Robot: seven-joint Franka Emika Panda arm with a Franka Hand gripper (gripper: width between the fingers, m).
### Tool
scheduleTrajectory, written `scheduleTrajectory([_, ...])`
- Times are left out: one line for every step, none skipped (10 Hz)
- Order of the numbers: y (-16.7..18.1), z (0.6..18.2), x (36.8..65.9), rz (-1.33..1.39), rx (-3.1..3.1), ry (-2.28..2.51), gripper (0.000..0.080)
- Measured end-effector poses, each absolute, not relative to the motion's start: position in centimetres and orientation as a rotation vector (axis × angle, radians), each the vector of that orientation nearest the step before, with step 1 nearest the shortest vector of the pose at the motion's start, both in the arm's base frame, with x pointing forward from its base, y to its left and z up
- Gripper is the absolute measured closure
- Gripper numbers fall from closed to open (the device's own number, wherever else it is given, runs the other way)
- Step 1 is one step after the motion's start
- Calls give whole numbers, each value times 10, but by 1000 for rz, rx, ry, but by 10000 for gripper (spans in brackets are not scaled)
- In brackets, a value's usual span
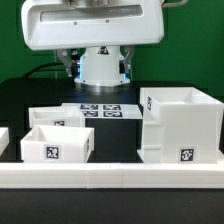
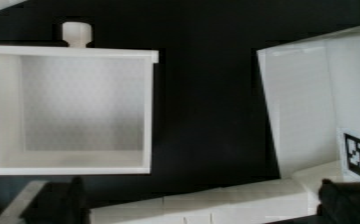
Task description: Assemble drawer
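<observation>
On the black table (image 1: 20, 100), the drawer case (image 1: 180, 125) stands at the exterior view's right, cropped in the wrist view. The knobbed drawer box (image 2: 70, 110) lies apart beside it. The gripper (image 2: 195, 200) is parted and empty, only its dark fingertips (image 2: 342, 197) showing.

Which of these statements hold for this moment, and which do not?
1. The jaws hold a drawer. False: they stand open and empty.
2. The drawer has a knob on one side. True.
3. The case stands at the exterior view's right. True.
4. The drawer already sits inside the case. False: it lies beside the case, apart from it.
5. The marker board leans upright against the case. False: it lies flat.
</observation>
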State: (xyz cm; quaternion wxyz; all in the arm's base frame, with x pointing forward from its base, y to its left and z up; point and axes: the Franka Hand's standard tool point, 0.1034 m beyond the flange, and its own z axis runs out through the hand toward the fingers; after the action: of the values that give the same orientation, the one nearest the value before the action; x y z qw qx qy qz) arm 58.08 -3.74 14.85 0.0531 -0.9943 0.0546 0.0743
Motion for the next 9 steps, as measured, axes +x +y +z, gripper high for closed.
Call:
scheduleTrajectory([-38,148,581,226,-3022,167,151])
scheduleTrajectory([-39,148,580,230,-3019,186,151])
scheduleTrajectory([-46,146,578,245,-3013,257,151])
scheduleTrajectory([-52,138,576,256,-3009,321,151])
scheduleTrajectory([-54,127,574,265,-3013,327,151])
scheduleTrajectory([-53,116,575,254,-3021,328,151])
scheduleTrajectory([-54,105,576,225,-3032,326,151])
scheduleTrajectory([-55,93,576,207,-3041,328,151])
scheduleTrajectory([-55,84,577,204,-3047,327,151])
